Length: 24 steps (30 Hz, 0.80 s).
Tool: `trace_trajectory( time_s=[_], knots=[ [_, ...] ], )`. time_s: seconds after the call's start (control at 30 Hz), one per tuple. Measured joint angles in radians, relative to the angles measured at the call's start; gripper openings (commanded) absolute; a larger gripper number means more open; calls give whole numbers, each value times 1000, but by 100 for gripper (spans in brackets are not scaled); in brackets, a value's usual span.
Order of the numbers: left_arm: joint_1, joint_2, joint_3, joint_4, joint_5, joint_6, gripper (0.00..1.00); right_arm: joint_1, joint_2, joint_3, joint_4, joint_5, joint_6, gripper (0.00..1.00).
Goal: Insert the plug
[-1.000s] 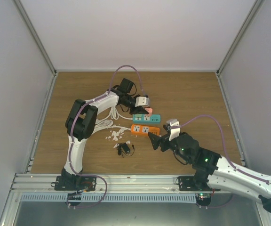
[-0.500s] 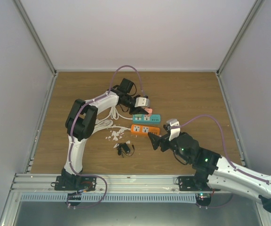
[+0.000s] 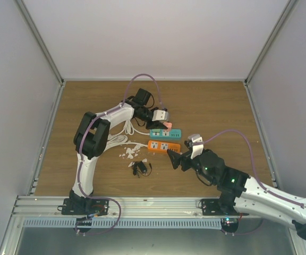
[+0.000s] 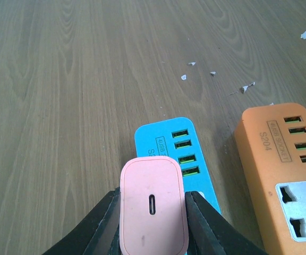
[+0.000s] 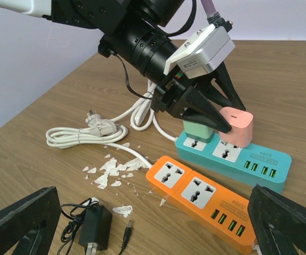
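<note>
Left claw (image 4: pixel 153 197) clamps the pink plug (image 5: pixel 237 126) between its tips, upright against the teal power strip (image 5: pixel 248 156) mid-worktop; right claw (image 3: pixel 174 158) gapes empty beside the orange power strip (image 5: pixel 201 196)

**Twin arms, one build:** the left arm (image 3: pixel 84 169) and right arm (image 3: pixel 262 197) both have glossy white shells between chunky black joints, on black bases. A purple cable (image 3: pixel 142 76) loops outside the left arm, and a second purple cable (image 3: pixel 237 132) runs along the right. A white-and-silver camera box (image 5: pixel 202 49) is mounted at the left wrist. The left tool (image 4: pixel 153 212) has tapering black fingers (image 4: pixel 106 226). The right tool (image 3: pixel 172 158) has broad matt black ones. Small green lights (image 3: pixel 231 181) glow on the right arm.
</note>
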Motion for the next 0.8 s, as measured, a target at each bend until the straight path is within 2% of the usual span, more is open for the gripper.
trace_trajectory(
  time_s=[0.8],
  knots=[
    [4, -39, -87, 26, -35, 6, 0, 0, 6, 0, 0, 0, 0, 100]
  ],
)
